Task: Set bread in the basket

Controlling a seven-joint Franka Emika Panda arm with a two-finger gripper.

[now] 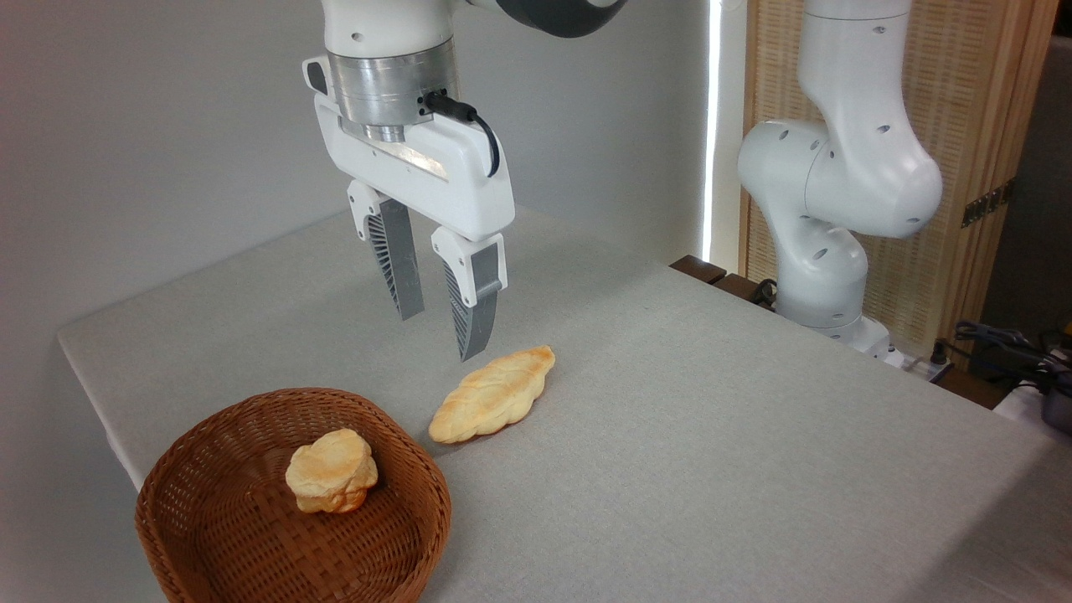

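The braided bread loaf (492, 394) lies on the grey tablecloth (712, 435) at centre frame, angled from lower left to upper right, just beside the rim of the round wicker basket (218, 536) in the lower left. A small puffy bun (332, 470) sits inside the basket. The Panda arm's gripper (442, 335) hangs from the upper left of the frame above the loaf's left part, clear of it, its ribbed fingers (400, 268) fully open and holding nothing. The arm's white base (825, 285) stands at right.
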